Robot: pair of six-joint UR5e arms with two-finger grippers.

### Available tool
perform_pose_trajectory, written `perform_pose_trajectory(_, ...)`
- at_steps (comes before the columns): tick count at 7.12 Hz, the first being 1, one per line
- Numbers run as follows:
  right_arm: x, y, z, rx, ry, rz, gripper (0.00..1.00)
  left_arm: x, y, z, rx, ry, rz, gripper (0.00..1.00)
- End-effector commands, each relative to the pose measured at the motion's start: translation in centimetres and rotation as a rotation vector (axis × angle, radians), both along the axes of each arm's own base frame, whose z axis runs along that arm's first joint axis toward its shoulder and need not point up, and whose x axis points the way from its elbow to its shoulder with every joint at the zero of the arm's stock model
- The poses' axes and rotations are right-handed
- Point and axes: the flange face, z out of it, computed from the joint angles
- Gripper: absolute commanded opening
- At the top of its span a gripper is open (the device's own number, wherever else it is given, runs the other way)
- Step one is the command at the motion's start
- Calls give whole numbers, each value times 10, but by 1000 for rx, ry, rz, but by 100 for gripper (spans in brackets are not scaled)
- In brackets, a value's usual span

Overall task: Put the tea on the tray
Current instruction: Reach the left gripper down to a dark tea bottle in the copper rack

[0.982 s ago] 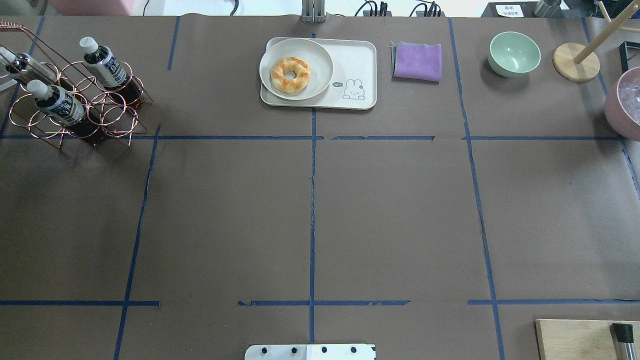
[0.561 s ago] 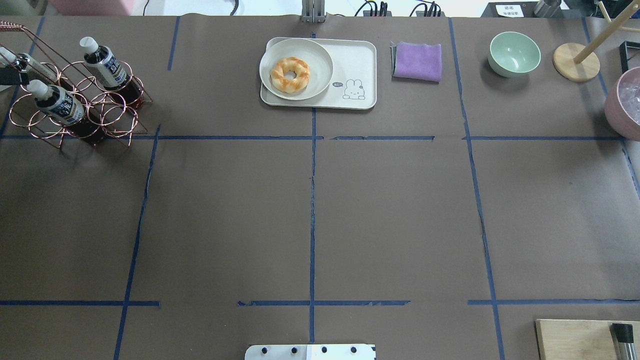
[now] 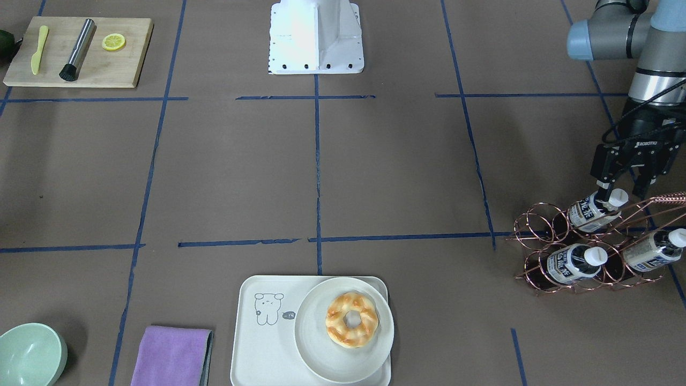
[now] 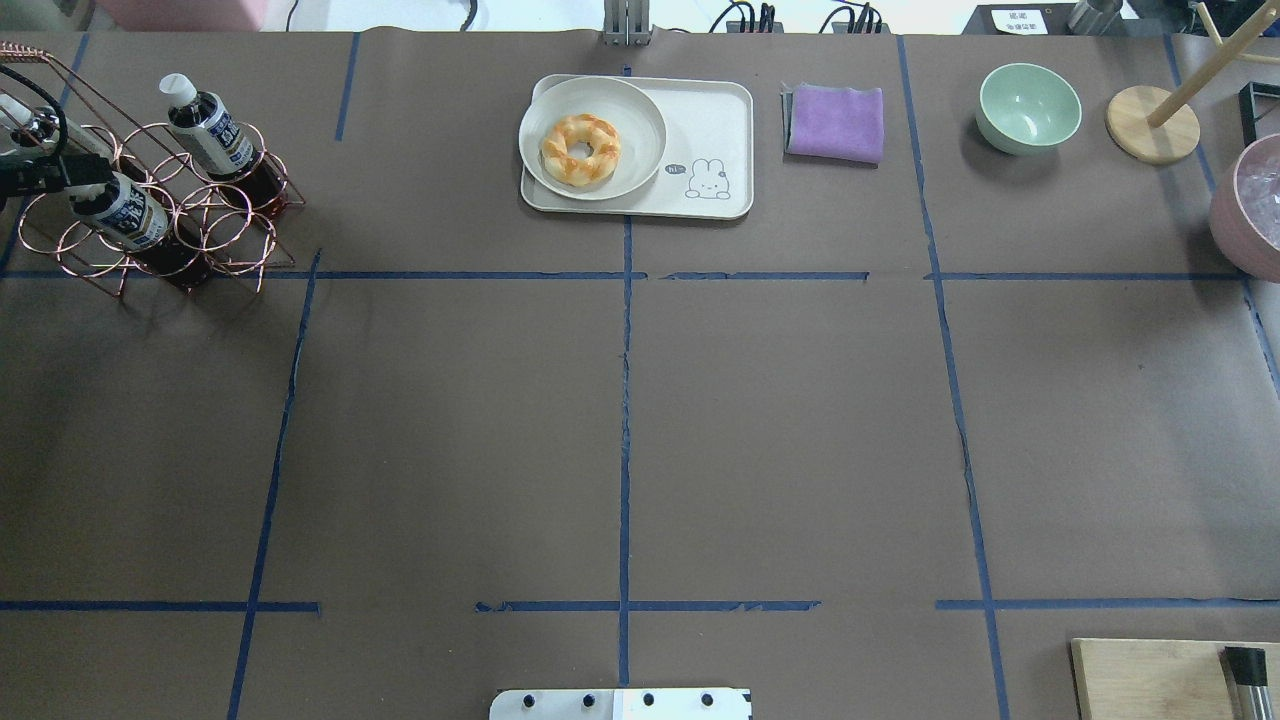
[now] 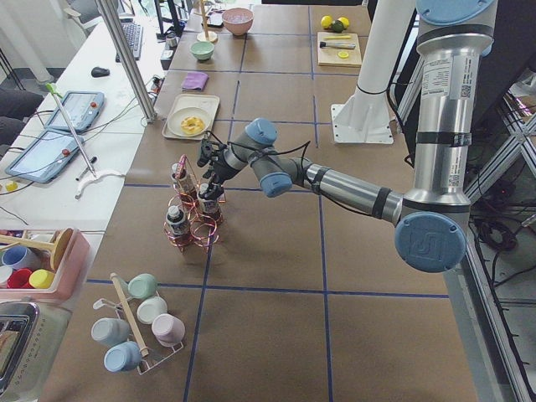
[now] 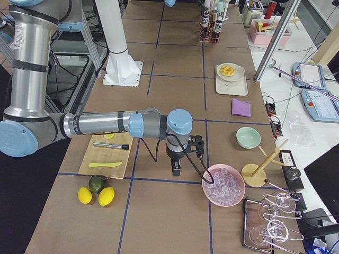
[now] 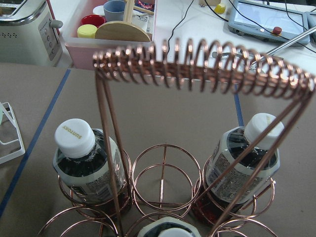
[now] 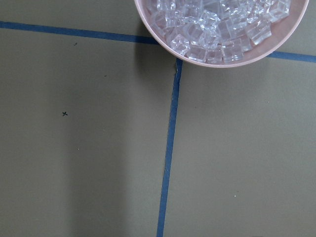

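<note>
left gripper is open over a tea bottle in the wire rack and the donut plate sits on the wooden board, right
Not quite. The plate with the donut sits on the tray, not the wooden board, as the front-facing view shows. The rest holds: the left gripper is open over a tea bottle in the wire rack.

Overhead cam, above robot's side, looks forward-down over table's middle (image 4: 800, 420); front cam faces it steeply, both sharing tray (image 4: 715, 120) and copper rack (image 4: 200, 215); side cams sight along from either end; wrist cams close: left on rack, right beside ice bowl (image 8: 222, 29).
</note>
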Motion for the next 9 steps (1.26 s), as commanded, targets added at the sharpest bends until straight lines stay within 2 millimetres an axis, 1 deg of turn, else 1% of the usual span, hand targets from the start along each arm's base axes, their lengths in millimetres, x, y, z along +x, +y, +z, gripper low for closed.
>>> perform_pose_trajectory(1,0,0,0,0,0,-1,100,8,0,2,-1,-5,12,70)
perform_pose_trajectory(2,0,0,1,-2,0,-1,100,8,0,3,-1,-8,14,68)
perform_pose_trajectory(3,0,0,1,0,0,-1,100,8,0,3,-1,-10,14,62)
perform_pose_trajectory(4,0,0,1,0,0,-1,100,8,0,2,1,-9,17,50)
perform_pose_trajectory(5,0,0,2,-3,0,-1,100,9,0,3,-1,-10,18,41)
perform_pose_trajectory(6,-1,0,1,-2,0,-3,100,9,0,4,-2,-10,18,29)
perform_pose_trajectory(7,0,0,1,0,0,-1,100,8,0,4,-2,-11,19,10)
perform_pose_trajectory(9,0,0,0,2,0,-1,100,4,1,-6,49,-43,53,4)
